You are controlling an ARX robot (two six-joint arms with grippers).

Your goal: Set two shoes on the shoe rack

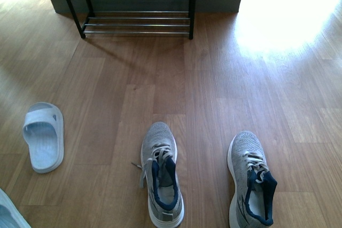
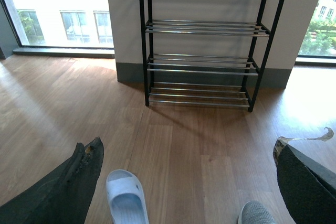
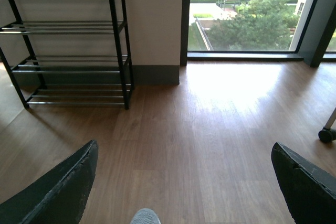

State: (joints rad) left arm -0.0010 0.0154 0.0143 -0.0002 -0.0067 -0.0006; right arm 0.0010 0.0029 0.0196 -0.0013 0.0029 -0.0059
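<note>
Two grey knit shoes with white soles stand on the wood floor, toes toward the rack: the left shoe (image 1: 161,179) and the right shoe (image 1: 251,181). The black shoe rack (image 1: 133,4) with silver bars stands against the far wall, its tiers bare (image 2: 202,40) (image 3: 68,45). Neither arm shows in the front view. My left gripper (image 2: 186,182) hangs open above the floor, the toe of one shoe (image 2: 256,214) just inside its view. My right gripper (image 3: 184,182) is open too, with a shoe toe (image 3: 145,216) below it. Both hold nothing.
A pale blue slipper (image 1: 44,136) (image 2: 126,198) lies on the floor left of the shoes, and a corner of another pale object (image 1: 9,212) shows at the front view's lower left. A caster wheel (image 3: 326,134) stands at the right. Windows flank the wall behind the rack.
</note>
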